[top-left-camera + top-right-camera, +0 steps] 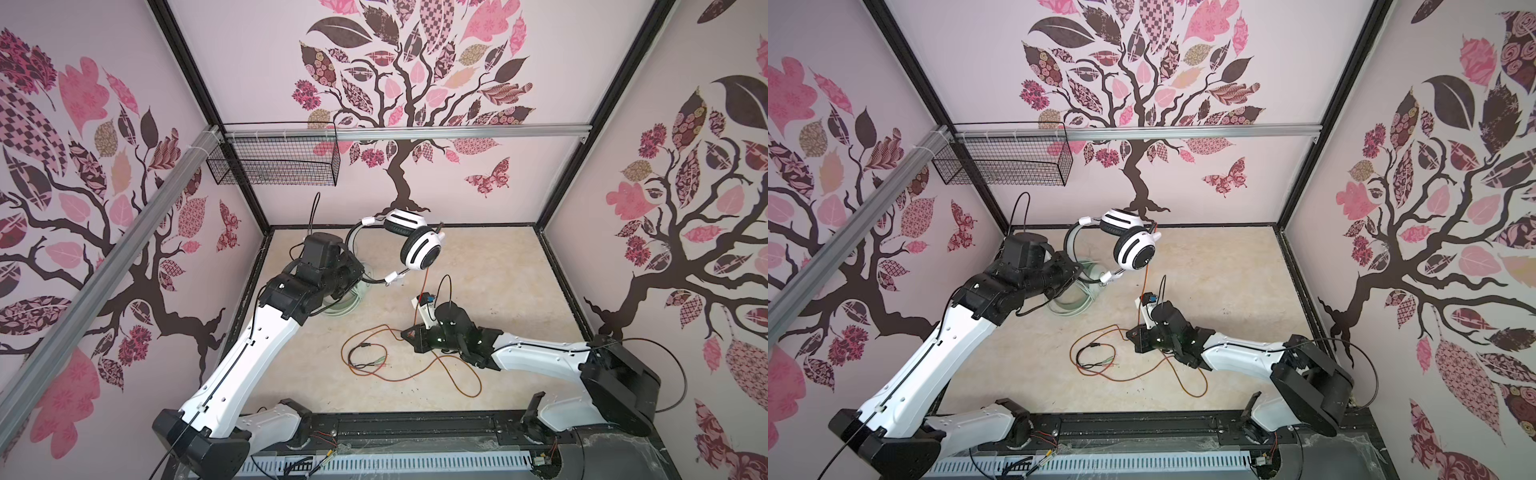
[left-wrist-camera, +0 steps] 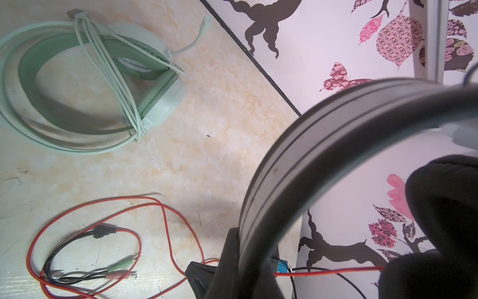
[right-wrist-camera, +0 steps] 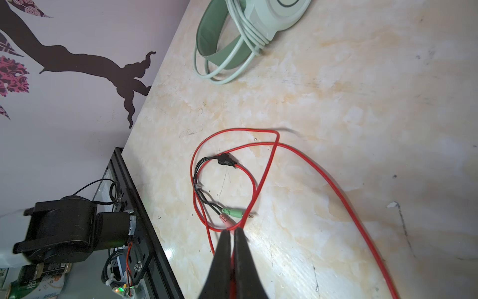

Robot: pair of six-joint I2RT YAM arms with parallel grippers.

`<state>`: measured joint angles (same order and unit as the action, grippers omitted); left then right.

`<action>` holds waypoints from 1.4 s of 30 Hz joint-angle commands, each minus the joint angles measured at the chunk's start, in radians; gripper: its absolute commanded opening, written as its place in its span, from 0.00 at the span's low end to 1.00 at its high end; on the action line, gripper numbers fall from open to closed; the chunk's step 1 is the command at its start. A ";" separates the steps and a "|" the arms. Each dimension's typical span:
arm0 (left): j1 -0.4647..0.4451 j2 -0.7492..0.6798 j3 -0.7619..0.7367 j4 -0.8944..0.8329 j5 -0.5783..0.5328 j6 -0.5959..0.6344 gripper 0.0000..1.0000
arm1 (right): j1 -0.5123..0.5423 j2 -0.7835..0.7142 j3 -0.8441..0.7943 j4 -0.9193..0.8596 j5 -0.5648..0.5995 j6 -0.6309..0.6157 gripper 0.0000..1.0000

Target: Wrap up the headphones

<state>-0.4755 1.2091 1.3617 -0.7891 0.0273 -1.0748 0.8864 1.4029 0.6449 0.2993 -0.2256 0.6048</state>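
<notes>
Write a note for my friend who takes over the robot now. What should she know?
Left gripper: shut on the band of the white headset, lifted off the table.
Right gripper: shut on the red cable partway along its length.
Done: the green headset lies on the table, cable wound round it.
Left: the red cable lies in loose loops; wind it round the white headset.

Glossy plastic headset [image 1: 420,251], smooth marble-look tabletop [image 1: 498,270]

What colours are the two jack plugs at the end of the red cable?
The green plug and the pink plug show best in the right wrist view.
</notes>
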 commanded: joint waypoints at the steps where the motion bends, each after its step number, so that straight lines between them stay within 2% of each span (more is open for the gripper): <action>1: 0.003 0.028 0.010 0.122 0.030 -0.067 0.00 | 0.026 -0.023 0.062 -0.091 0.056 -0.044 0.00; 8: 0.003 0.079 0.024 0.083 -0.012 -0.076 0.00 | 0.099 -0.020 0.225 -0.351 0.238 -0.208 0.00; 16: 0.003 0.120 0.041 0.014 -0.105 -0.023 0.00 | 0.187 -0.033 0.359 -0.560 0.397 -0.293 0.00; 28: 0.002 0.123 0.111 -0.152 -0.373 0.157 0.00 | 0.194 -0.031 0.597 -1.018 0.408 -0.365 0.00; 33: 0.002 0.121 0.120 -0.162 -0.399 0.185 0.00 | 0.195 -0.028 0.671 -1.134 0.431 -0.365 0.00; 42: 0.000 0.138 0.122 -0.168 -0.379 0.180 0.00 | 0.197 -0.034 0.792 -1.186 0.471 -0.409 0.00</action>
<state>-0.4736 1.3434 1.4204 -1.0142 -0.3584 -0.8848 1.0779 1.4029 1.3655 -0.8356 0.2237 0.2264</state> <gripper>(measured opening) 0.062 0.060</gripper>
